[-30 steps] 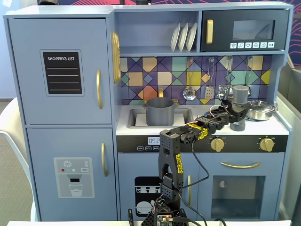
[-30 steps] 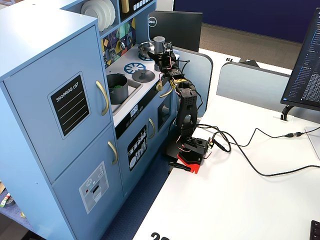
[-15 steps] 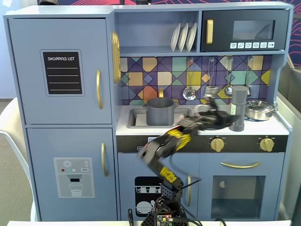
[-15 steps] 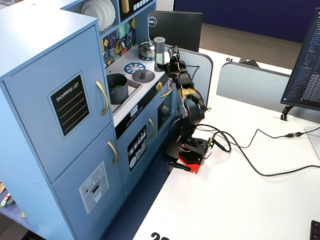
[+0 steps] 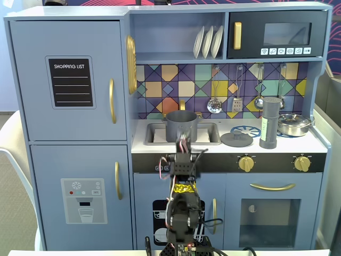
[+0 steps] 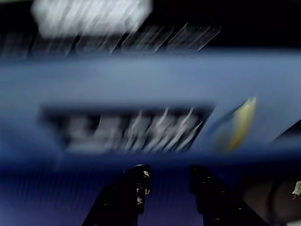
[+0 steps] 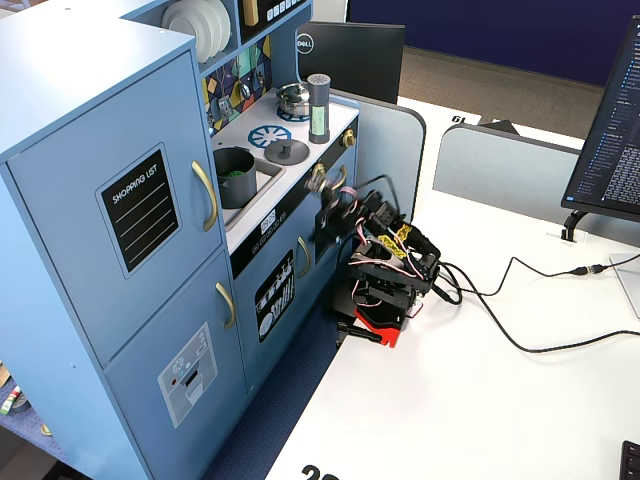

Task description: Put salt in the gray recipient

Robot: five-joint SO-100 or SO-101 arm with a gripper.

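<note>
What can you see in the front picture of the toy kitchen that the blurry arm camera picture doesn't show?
Only a fixed view shows the tall gray salt shaker, the gray pot in the sink, the round gray lid, the shiny steel pan and the white plates.

Only the wrist view shows the two black fingers close up, with a gap between them and nothing held.

Both show the blue toy kitchen front and a gold door handle; the wrist picture is too blurred for more.
</note>
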